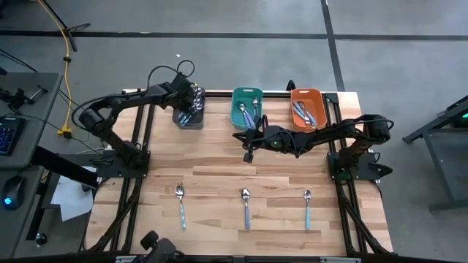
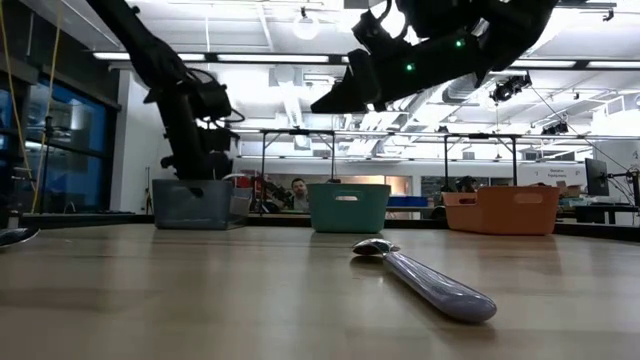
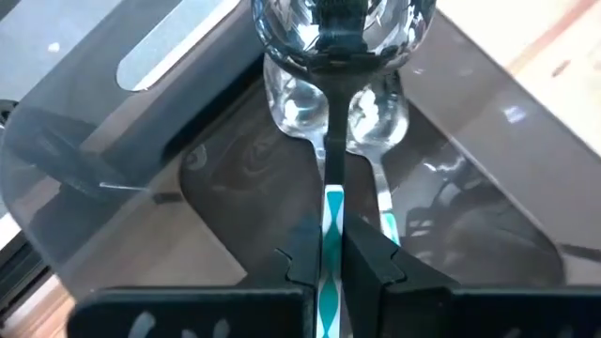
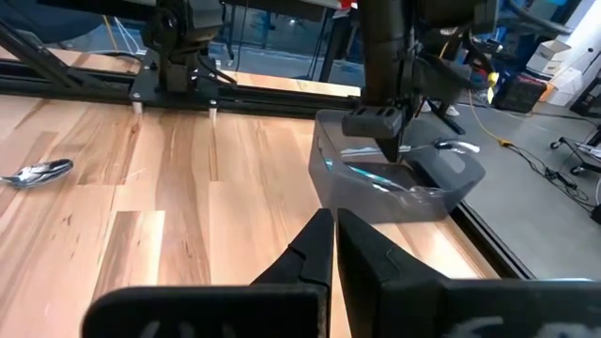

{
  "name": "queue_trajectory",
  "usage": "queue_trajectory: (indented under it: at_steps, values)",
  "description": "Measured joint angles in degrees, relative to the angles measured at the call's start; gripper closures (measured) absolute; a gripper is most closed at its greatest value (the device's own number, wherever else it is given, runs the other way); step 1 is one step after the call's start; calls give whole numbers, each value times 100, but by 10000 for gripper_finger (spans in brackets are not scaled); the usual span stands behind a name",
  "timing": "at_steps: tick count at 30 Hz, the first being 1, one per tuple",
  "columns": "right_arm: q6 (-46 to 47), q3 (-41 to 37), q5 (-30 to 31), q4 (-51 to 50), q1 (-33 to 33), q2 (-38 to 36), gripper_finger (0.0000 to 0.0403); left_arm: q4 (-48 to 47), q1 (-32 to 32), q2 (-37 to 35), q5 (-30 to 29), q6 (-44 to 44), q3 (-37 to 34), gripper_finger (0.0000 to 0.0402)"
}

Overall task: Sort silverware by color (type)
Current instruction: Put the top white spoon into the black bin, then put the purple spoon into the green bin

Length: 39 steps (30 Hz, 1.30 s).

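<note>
Teal-handled spoon [image 3: 331, 202] pinched in left claw [image 3: 331, 268] over grey bin [image 1: 189, 117], right claw [image 4: 334, 246] closed, empty.

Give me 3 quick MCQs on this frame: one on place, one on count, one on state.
1. Where is the left gripper?
A. over the grey bin
B. over the orange bin
C. above the bare wood at the near edge

2. How many spoons lie loose on the table's near side?
A. one
B. three
C. five

3. What is the right gripper doing?
A. fingers shut, empty
B. fingers shut on a spoon
C. fingers wide open

Key: 1 A, the left wrist view looks straight down into the grey bin. 2 B, the three spoons lie in a row. 3 A, the fingers meet with nothing between them.
</note>
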Motion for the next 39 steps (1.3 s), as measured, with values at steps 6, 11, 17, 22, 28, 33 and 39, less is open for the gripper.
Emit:
queue_trajectory:
  at_steps: [6, 11, 17, 22, 28, 33, 39]
  values:
    - [1, -2, 0, -2, 0, 2, 402, 139, 67, 145, 176, 0, 0, 375]
    - [2, -2, 0, -58, 0, 2, 403, 170, 55, 149, 241, -2, 1, 335]
    - [113, -2, -2, -258, 0, -29, 403, 386, 41, 57, 151, 137, -63, 318]
    - [503, -7, 200, -1191, 111, -447, 403, 1474, -120, -294, -88, 27, -698, 343]
    - [1222, -7, 974, -2774, 524, -999, 403, 3470, -542, -796, -67, -132, -1879, 365]
    - [2172, -7, 1365, -3843, 964, -1298, 403, 5133, -807, -1253, -80, -296, -2714, 367]
    - [3560, -7, 1366, -4552, 1491, -1360, 403, 6832, -1189, -1760, 84, -319, -3588, 367]
